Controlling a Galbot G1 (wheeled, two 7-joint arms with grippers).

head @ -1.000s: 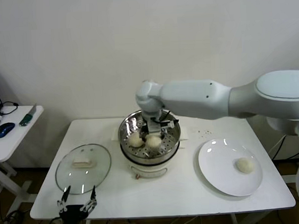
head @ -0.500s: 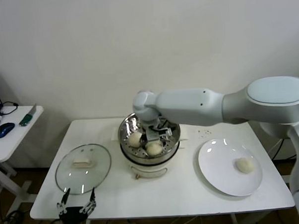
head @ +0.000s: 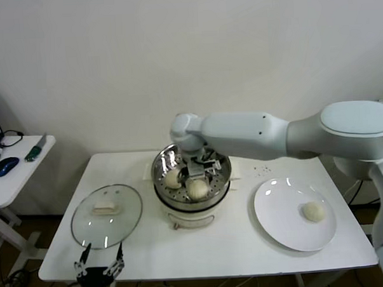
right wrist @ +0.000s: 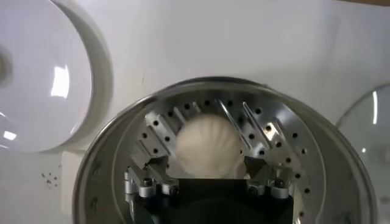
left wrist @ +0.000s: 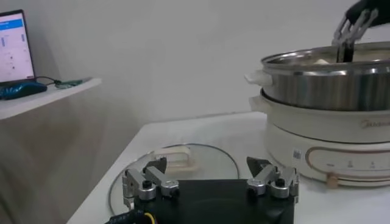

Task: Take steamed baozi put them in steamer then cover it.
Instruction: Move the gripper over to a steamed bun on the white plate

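Observation:
The shiny steamer (head: 162, 165) stands on its white pot base at the table's middle. Two cream baozi lie in it, one on the left (head: 173, 178) and one nearer the front (head: 198, 189). My right gripper (head: 202, 170) reaches down into the steamer and is open. In the right wrist view its fingers stand on either side of a baozi (right wrist: 207, 146) that rests on the perforated floor, with a gap on each side. Another baozi (head: 313, 211) lies on the white plate (head: 280, 206). The glass cover (head: 107, 214) lies flat at the left. My left gripper (head: 98, 259) is parked open at the table's front left edge.
A small side table (head: 14, 167) with a mouse and other items stands at the far left. The wall runs close behind the steamer. In the left wrist view the cover (left wrist: 183, 176) lies just ahead of the left gripper (left wrist: 210, 173).
The right gripper has lowered a little into the steamer and opened, letting go of the front baozi, which now rests on the steamer floor. The left arm has not moved.

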